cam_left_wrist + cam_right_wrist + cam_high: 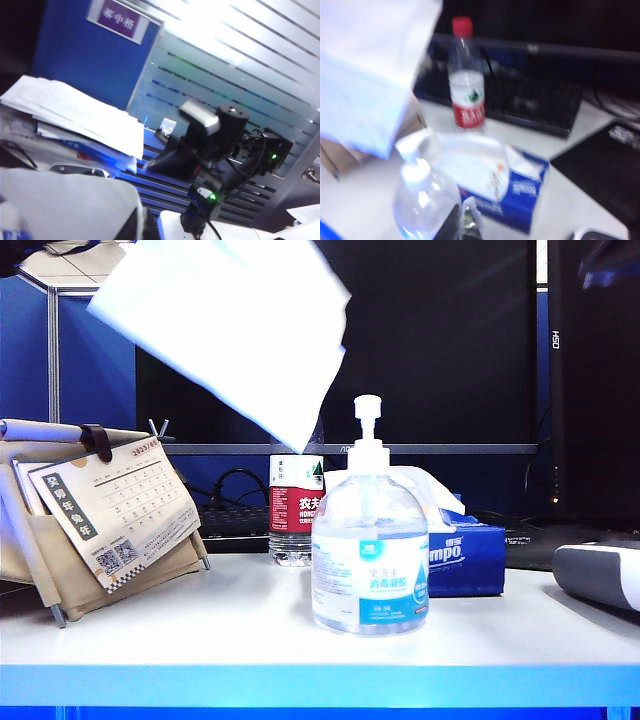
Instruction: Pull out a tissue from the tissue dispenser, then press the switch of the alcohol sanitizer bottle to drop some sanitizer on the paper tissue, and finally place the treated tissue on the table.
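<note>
Exterior view: tissue (225,335) already out of the tissue dispenser (465,555), hanging above the sanitizer bottle (370,560) from the off-frame, pressed-together left hand; right hand (457,225) closed and empty near the bottle; switch (368,420) unpressed, tabletop (200,630) placement pending.

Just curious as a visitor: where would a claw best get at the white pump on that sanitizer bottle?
Come from straight above onto the flat top of the switch. It stands upright, on top of the alcohol sanitizer bottle, with open space overhead; the tissue hangs up to one side.

The black arm (220,145) bears looped cables and green lights.
</note>
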